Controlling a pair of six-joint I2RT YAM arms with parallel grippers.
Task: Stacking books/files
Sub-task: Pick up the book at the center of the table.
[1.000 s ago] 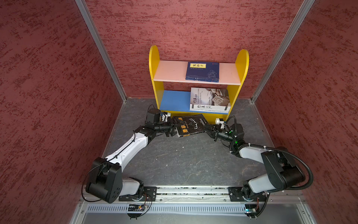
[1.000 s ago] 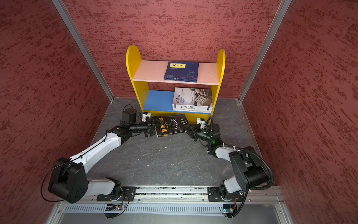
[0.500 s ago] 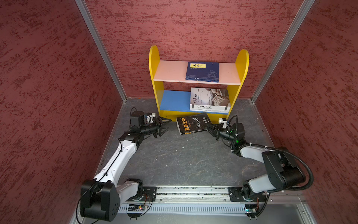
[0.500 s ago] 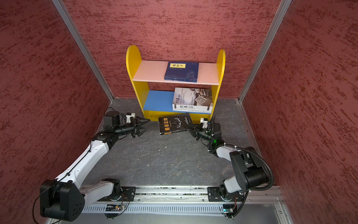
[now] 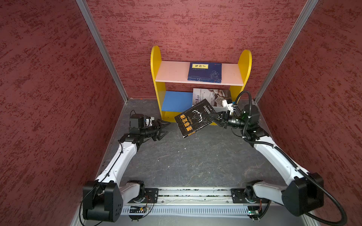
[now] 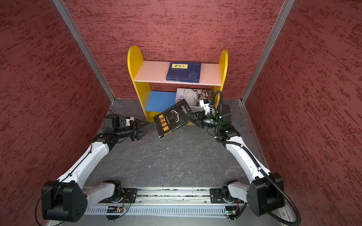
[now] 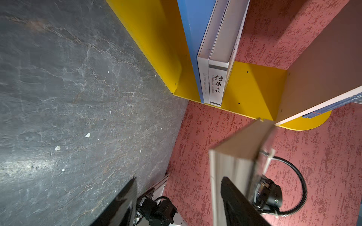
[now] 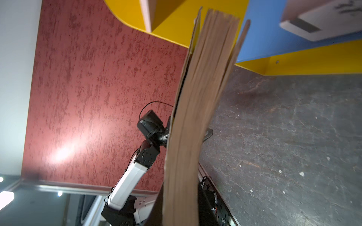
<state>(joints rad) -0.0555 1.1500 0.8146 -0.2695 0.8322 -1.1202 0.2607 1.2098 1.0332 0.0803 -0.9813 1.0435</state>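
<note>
The step in hand looks like carrying: the right claw (image 5: 214, 117) is clenched on one edge of the black paperback book with gold characters (image 5: 193, 120), which hangs tilted above the dark stone-look bench (image 5: 195, 160), just before the yellow two-tier bookcase (image 5: 155, 58). The left claw (image 5: 163, 128) is spread and empty, apart from it. The next move likely calls for levelling the book and sliding it onto the pink upper shelf beside the navy books. The white-covered books on the blue lower shelf are partly hidden, and the navy books (image 5: 204, 71) on top cannot be counted
</note>
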